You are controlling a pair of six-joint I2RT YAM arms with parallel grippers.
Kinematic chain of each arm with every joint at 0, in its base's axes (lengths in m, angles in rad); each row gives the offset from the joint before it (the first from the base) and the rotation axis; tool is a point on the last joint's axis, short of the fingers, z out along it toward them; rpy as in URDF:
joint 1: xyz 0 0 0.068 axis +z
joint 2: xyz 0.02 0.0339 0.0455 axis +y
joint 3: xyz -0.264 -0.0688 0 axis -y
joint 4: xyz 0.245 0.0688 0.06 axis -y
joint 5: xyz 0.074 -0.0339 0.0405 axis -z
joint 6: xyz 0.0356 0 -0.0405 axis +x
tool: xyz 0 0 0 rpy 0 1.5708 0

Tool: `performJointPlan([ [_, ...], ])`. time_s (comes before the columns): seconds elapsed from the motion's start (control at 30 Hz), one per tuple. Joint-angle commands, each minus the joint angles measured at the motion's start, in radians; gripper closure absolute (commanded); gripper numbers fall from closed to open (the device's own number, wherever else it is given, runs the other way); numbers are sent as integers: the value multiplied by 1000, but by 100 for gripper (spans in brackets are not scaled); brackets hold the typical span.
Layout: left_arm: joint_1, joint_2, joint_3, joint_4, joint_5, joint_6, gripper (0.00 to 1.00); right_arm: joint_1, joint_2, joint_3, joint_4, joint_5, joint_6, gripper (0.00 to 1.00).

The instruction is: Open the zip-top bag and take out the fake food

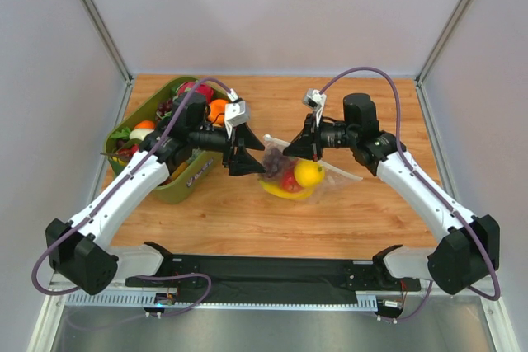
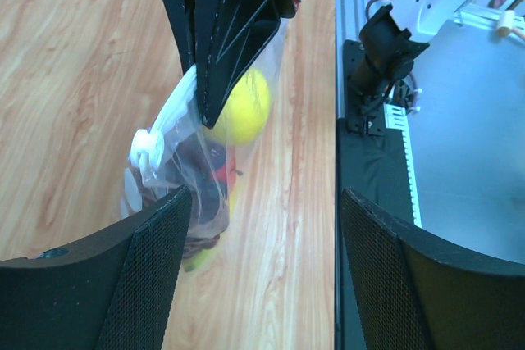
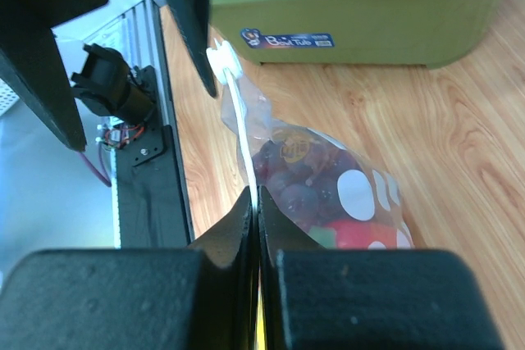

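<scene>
Grip status: right fingers (image 3: 232, 231) are clenched on the zip strip (image 3: 242, 129) of the bag (image 3: 361, 194), which hangs above the table (image 1: 371, 113) with the toy fruit (image 1: 309, 172) inside. Left fingers (image 2: 148, 268) stand released just beside the white slider (image 2: 148, 149). Close them squarely on the slider, then pull along the strip while the right side anchors the bag.
</scene>
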Motion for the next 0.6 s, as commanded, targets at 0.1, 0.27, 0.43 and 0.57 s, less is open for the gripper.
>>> performJointPlan([
  [0.1, 6, 20, -32, 112, -2, -38, 19, 4, -9, 8, 133, -97, 77, 100],
  [0.27, 6, 24, -52, 153, -35, -61, 18, 2, -26, 8, 139, -122, 97, 100],
  [0.43, 6, 26, -75, 217, -27, -115, 18, 4, -36, 7, 161, -146, 134, 100],
  [0.57, 6, 35, -75, 230, -19, -126, 29, 2, -48, 8, 167, -154, 154, 100],
])
